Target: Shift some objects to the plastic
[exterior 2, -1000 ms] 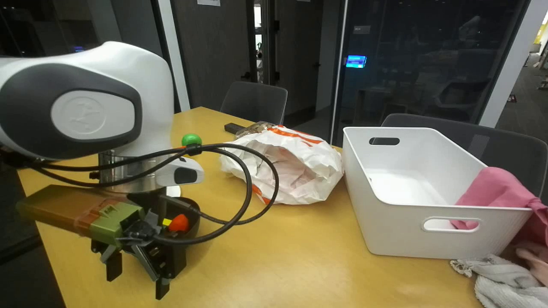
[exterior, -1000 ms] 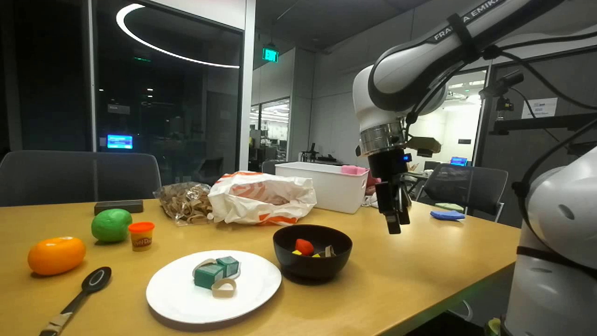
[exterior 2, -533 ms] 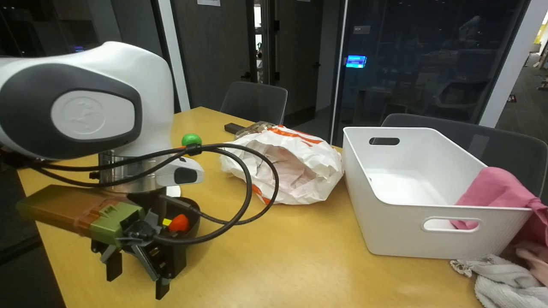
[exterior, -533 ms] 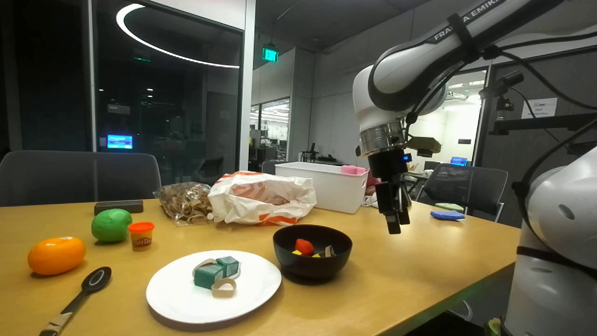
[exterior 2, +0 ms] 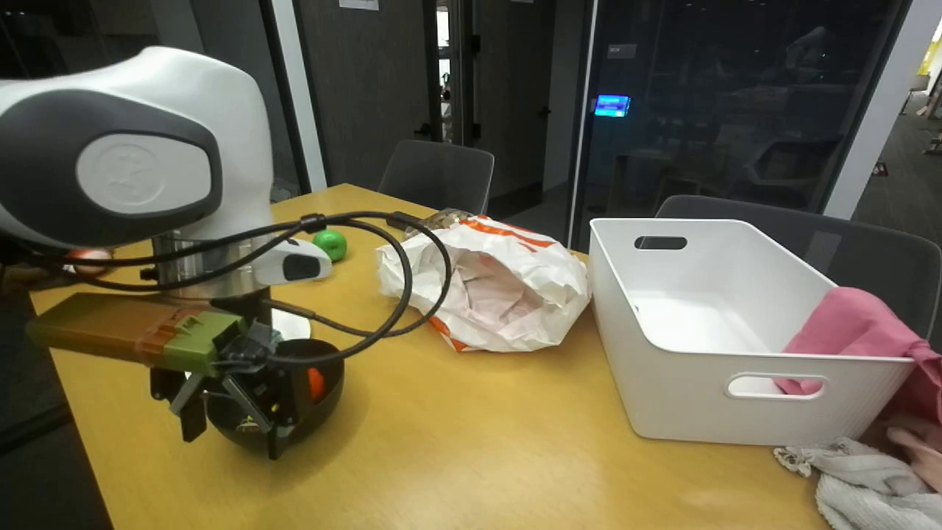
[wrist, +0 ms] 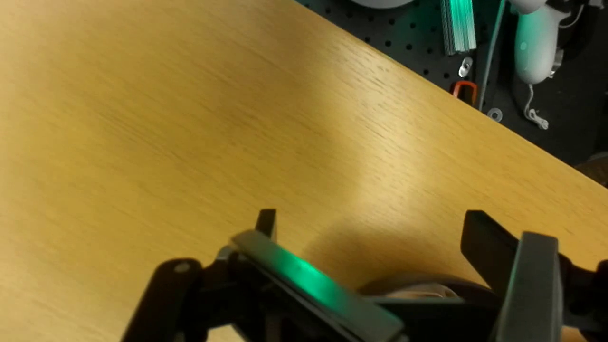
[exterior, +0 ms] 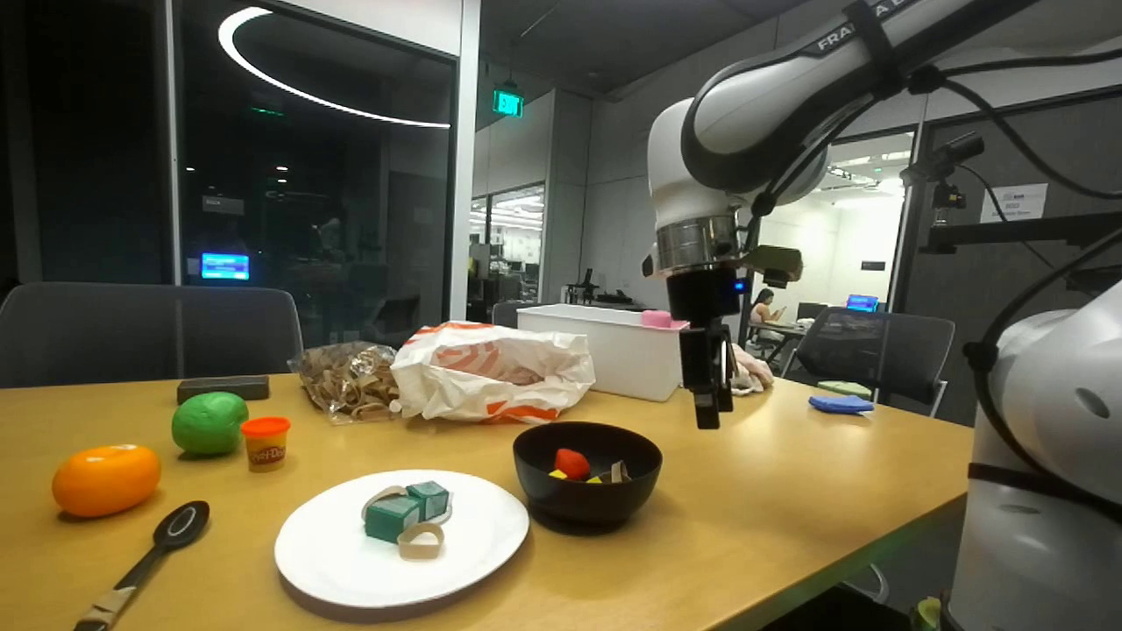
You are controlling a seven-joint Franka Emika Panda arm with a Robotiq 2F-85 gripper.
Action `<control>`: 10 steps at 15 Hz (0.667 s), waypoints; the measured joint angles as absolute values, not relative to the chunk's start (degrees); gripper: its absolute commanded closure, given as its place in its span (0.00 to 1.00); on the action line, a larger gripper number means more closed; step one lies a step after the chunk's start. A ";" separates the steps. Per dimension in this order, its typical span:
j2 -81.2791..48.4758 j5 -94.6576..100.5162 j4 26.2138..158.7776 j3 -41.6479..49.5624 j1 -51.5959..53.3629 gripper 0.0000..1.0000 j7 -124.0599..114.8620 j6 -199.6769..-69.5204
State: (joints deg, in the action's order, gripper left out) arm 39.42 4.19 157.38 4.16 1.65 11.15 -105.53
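A crumpled white plastic bag with orange print (exterior: pixel 456 394) lies with its mouth open on the table; it also shows in an exterior view (exterior 2: pixel 508 294). A black bowl (exterior: pixel 587 501) holds a red piece (exterior: pixel 571 464), yellow bits and a beige band. A white plate (exterior: pixel 320 561) holds green blocks (exterior: pixel 393 518) and beige bands. My gripper (exterior: pixel 714 414) is open and empty, above the table beside the bowl. In an exterior view the gripper (exterior 2: pixel 234 436) overlaps the bowl. In the wrist view the gripper's fingers (wrist: pixel 373 221) are wide apart, with the bowl's rim (wrist: pixel 392 281) partly hidden below.
A white bin (exterior 2: pixel 684 397) with a pink cloth (exterior 2: pixel 854 324) stands beside the bag. A clear bag of brown bands (exterior: pixel 349 383), green ball (exterior: pixel 209 424), orange ball (exterior: pixel 107 481), Play-Doh tub (exterior: pixel 266 445) and black spoon (exterior: pixel 166 536) lie farther along. The table edge shows in the wrist view.
Still about half a second ago, the arm has since moved: the gripper is nearer the bowl and slightly higher, still open. The objects on the table have not moved.
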 measured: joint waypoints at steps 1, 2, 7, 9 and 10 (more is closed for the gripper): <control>39.42 3.08 156.69 3.72 2.93 0.00 11.52 -106.25; 39.41 2.09 155.87 3.23 4.27 0.00 11.91 -106.86; 37.18 1.62 150.75 -1.21 9.54 0.00 13.97 -110.92; 33.94 1.63 148.41 -2.93 11.09 0.00 14.48 -112.64; 31.69 1.63 147.08 -3.74 11.77 0.00 14.61 -113.45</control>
